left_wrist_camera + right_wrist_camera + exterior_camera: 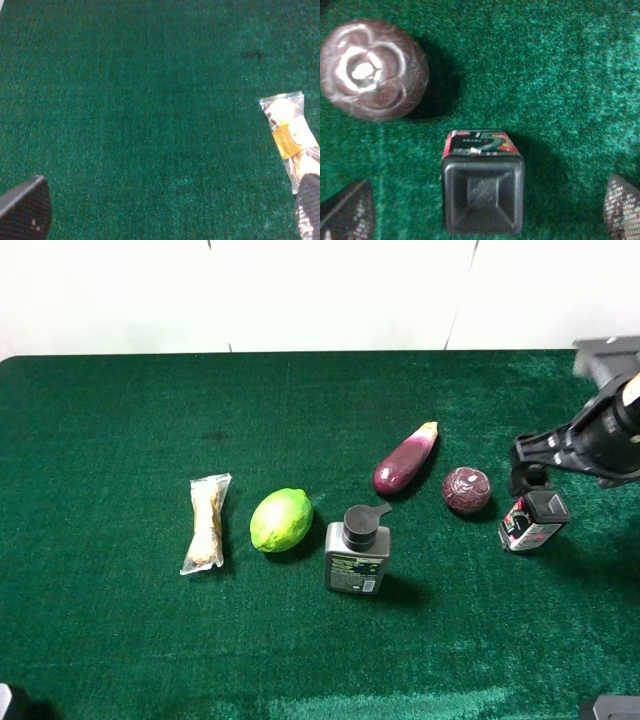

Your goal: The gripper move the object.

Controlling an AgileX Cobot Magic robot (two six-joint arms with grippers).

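The object, a small dark box [533, 520] with a black top and a red, white and green label, rests on the green cloth at the right. In the right wrist view the box [483, 190] lies between the two spread fingers, touching neither. My right gripper [528, 480] [485, 215] is open, just above and behind the box. My left gripper [167, 210] is open and empty over bare cloth; only its two fingertips [25, 207] show. It is out of the high view [6, 702].
In a row on the green cloth [120, 420] lie a snack packet [206, 523] [290, 135], a lime [281, 520], a grey pump bottle [357, 552], an eggplant [405, 460] and a purple round vegetable [466, 489] [372, 67] close to the box.
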